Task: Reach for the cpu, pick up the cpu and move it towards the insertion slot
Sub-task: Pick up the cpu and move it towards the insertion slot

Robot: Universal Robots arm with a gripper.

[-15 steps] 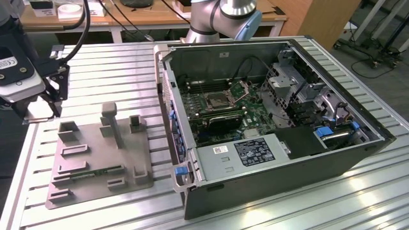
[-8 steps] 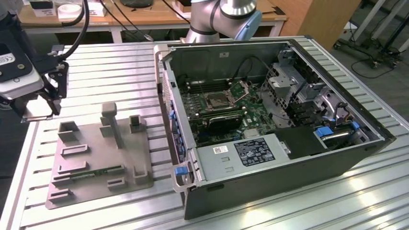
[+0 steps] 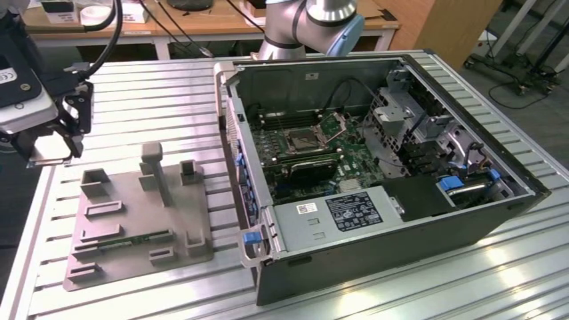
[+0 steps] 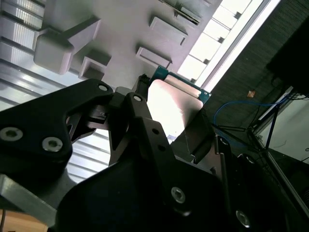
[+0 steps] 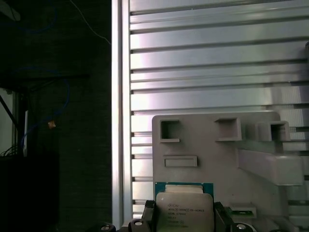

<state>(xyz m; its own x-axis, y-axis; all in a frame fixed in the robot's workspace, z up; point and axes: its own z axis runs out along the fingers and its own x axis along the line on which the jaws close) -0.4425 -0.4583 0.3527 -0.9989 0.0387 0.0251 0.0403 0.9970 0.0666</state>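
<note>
Hanging over the edge of the slatted table (image 3: 160,93) at the exterior view's left, the gripper (image 3: 50,152) is seen clenched on the cpu (image 4: 174,104). The silver plate is held between the black fingers (image 4: 145,123) in both wrist views. A grey fixture tray (image 3: 133,213) is noted close beneath. The insertion slot (image 3: 307,139) is seen well apart, inside the open computer case (image 3: 462,220).

The cpu (image 5: 184,212) has a glossy metal top (green rim); the table (image 5: 217,58) is ribbed shiny metal.
</note>
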